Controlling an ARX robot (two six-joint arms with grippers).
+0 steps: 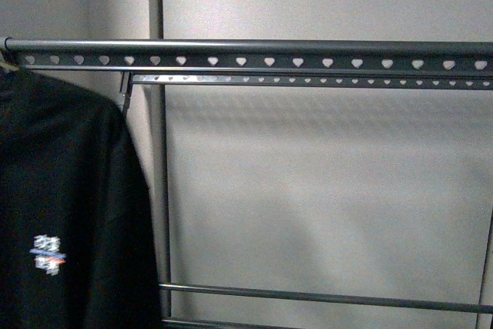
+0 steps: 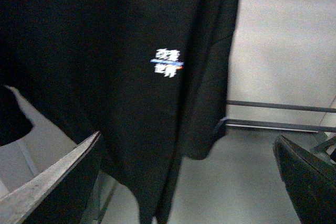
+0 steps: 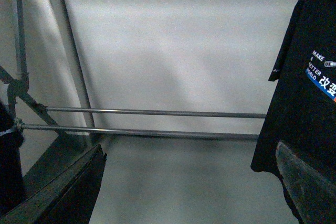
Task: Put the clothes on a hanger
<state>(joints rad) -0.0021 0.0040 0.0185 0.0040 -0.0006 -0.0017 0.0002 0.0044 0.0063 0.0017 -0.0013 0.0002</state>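
The left claw (image 2: 187,137) is standing wide open in its wrist view, its two fingers (image 2: 58,174) spread far apart and gripping nothing. The black T-shirt (image 2: 105,51) is hanging just in front of it, apart from both fingers. The right claw (image 3: 190,146) is gaping just as wide and is likewise holding nothing. It is facing the rack's lower bars (image 3: 157,113) and the pale wall (image 3: 173,40) behind them.

In the front view the T-shirt (image 1: 69,206) is hanging at the left end of the rack (image 1: 308,46), its shoulder sitting just under the round top rail (image 1: 231,45). How it is fastened there is cut off by the picture's edge. Below the rail the strip (image 1: 269,61) punched with heart-shaped holes is running across to the right. A second, thinner strip (image 1: 323,80) is running behind and beneath it.

A small print (image 1: 48,254) is showing on the shirt's front: white characters with a blue and red stripe (blurred in the front view, sharper in the right wrist view (image 3: 323,74)). The sleeve (image 2: 210,103) is drooping loose beside the body of the shirt. The rest of the rail, to the right of the shirt, is showing bare metal.
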